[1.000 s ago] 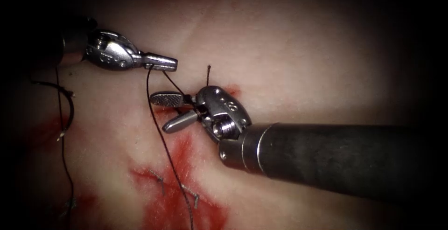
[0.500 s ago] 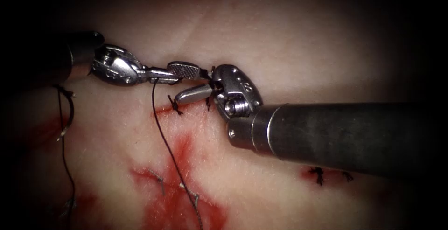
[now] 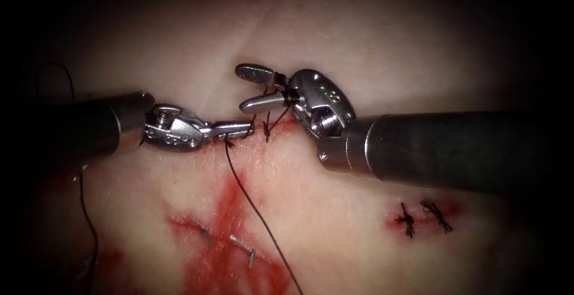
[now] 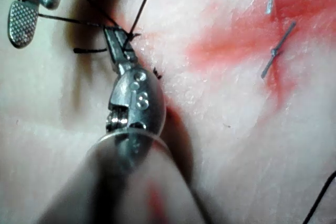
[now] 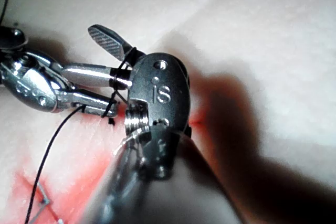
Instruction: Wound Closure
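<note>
Beside the cut, left tool (image 3: 242, 130) clamps thread (image 3: 257, 211); right tool (image 3: 254, 85) gapes, thread-wrapped.

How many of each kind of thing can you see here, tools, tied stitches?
Tools: 2, left tool shut on the thread, right tool with jaws open, thread looped at their base.
Tied stitches below the right tool's shaft: 2.
Grey tied stitches in the red fluid: 2.
Total: 6.
</note>
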### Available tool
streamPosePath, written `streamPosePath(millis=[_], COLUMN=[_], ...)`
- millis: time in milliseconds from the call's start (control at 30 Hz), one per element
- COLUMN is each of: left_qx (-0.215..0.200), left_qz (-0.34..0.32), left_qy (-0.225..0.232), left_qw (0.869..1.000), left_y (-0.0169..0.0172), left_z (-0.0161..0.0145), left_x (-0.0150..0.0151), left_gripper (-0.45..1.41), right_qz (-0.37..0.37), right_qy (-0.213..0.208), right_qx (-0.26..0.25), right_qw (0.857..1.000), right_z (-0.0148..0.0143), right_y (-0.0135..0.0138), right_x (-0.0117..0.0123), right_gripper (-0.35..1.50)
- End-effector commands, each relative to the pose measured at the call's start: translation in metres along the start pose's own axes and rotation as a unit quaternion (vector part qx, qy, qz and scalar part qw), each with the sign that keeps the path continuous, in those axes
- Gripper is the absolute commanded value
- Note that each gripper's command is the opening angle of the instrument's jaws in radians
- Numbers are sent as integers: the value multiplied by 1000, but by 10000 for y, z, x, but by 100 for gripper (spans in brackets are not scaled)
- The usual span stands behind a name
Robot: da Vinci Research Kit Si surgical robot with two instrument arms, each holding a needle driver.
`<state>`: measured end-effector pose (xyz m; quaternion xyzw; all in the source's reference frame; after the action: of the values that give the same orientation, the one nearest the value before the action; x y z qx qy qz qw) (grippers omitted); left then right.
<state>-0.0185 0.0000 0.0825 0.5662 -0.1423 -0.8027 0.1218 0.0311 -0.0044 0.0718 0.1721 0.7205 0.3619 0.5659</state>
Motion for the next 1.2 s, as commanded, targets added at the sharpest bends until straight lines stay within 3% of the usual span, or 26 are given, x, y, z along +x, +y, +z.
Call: streamPosePath(millis=[33, 167, 367, 633, 867, 1067, 1200], left_qx=[2, 17, 45, 66, 69, 72, 73], left_qz=[-2, -12, -27, -44, -47, -51, -57], left_qy=[-1, -22, -68, -105, -109, -114, -115], left_qw=[1000, 1000, 996, 991, 990, 990, 989], left_y=[0, 0, 8, 26, 26, 25, 21], left_z=[10, 14, 19, 30, 30, 30, 31], left_x=[-5, -8, -13, -22, -22, -18, -16], left_gripper=[-45, -45, -45, -45, -45, -45, -45], right_qz=[11, 45, 78, 82, 81, 101, 119], right_qy=[-12, -51, -103, -110, -105, -119, -128], right_qx=[-12, -53, -126, -204, -252, -321, -340], right_qw=[1000, 996, 984, 969, 959, 934, 924], right_z=[1, -4, -8, -12, -14, -17, -21], right_y=[1, 1, 3, 13, 22, 33, 45], right_x=[-15, -30, -44, -54, -54, -63, -72], right_gripper=[76, 52, 51, 66, 93, 106, 109])
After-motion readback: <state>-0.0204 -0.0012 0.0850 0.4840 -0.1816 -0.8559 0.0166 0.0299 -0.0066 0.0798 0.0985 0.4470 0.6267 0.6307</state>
